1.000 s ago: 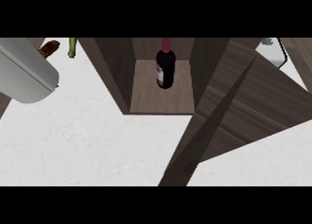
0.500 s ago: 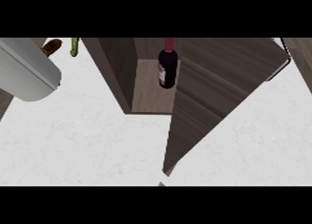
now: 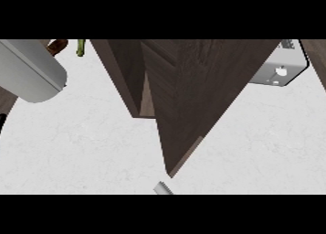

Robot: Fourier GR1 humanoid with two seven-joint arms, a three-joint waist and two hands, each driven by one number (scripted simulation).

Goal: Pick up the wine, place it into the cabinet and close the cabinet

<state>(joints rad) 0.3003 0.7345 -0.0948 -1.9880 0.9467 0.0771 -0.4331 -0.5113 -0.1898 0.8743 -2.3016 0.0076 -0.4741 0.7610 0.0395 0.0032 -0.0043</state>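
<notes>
Dark wood cabinet [image 3: 135, 77] | door [image 3: 199, 100] hides interior | grey object [image 3: 20, 68] at left

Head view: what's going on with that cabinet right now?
The dark wooden cabinet door is swung most of the way across the cabinet's opening, leaving only a narrow gap at its left edge. The wine bottle is not visible. No hand can be made out on the door; a grey object shows at upper left over the white counter.
</notes>
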